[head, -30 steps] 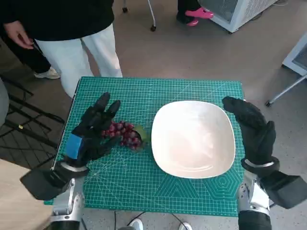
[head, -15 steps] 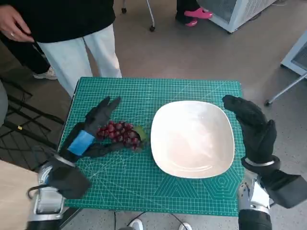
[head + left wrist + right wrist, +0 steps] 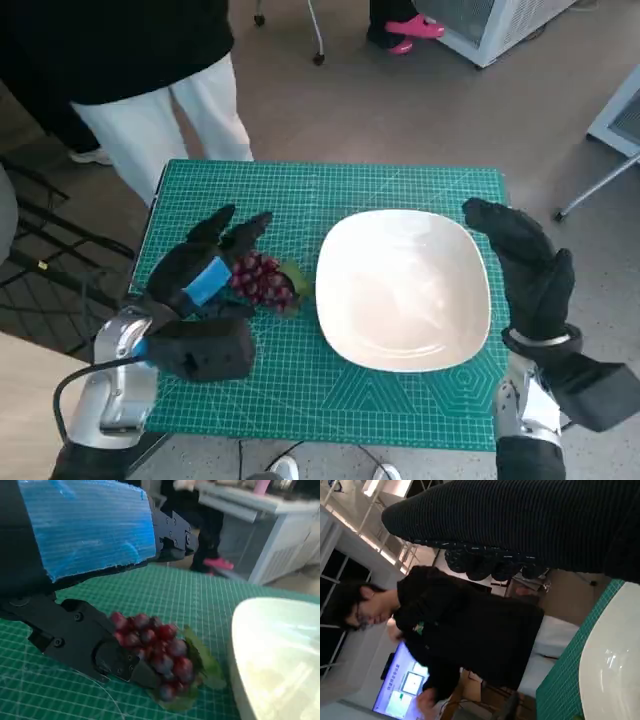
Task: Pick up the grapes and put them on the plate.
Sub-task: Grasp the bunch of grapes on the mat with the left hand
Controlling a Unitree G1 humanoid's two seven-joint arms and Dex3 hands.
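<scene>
Beside the plate (image 3: 402, 288), grapes (image 3: 262, 280); person (image 3: 150, 70) behind table (image 3: 420, 180)

Soft, even light is filling the room; glare is washing over the plate (image 3: 280, 650), with close surfaces blurring in both wrist views.

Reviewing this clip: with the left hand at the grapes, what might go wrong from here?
The left hand reaches around only one side of the grapes, so the bunch may slip or roll out when lifted. The grapes lie close to the plate rim; a low carry might knock it. The right hand sits beside the plate, not holding it.
</scene>
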